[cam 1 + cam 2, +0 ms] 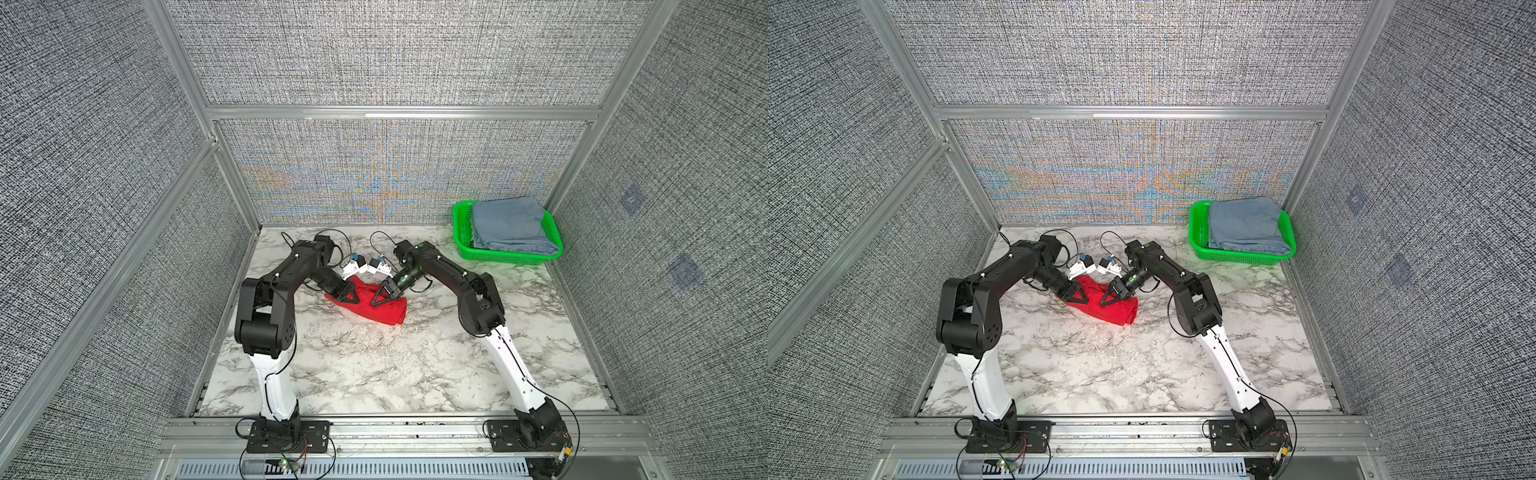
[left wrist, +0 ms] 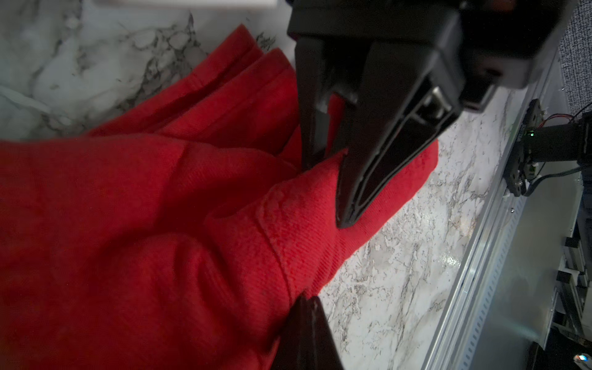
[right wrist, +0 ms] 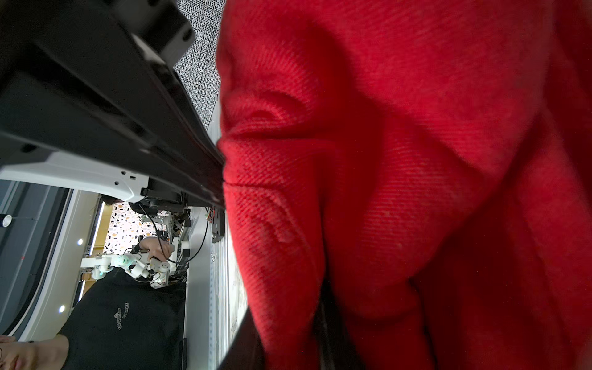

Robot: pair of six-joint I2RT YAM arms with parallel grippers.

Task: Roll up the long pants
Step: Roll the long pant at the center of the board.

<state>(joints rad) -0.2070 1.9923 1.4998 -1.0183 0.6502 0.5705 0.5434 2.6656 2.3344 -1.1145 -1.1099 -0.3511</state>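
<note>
Green plastic mesh basket (image 1: 509, 258) (image 1: 1241, 258) sits in the far right corner of a white, grey-veined marble-pattern tabletop (image 1: 374, 365) (image 1: 1100, 365), seen in both top views. Inside it lies a folded blue-grey denim-like garment (image 1: 511, 226) (image 1: 1246, 226). It fills most of the basket and rises above the rim. Basket stands close to the back and side walls; contact cannot be told.

Walls are grey woven-textured panels (image 1: 395, 54) set in bare aluminium frame bars (image 1: 399, 113). A slotted aluminium rail (image 1: 415, 432) runs along the near table edge.

Right wrist view: past the rail is a person in a black top (image 3: 128, 320), face cut off at the frame edge.
</note>
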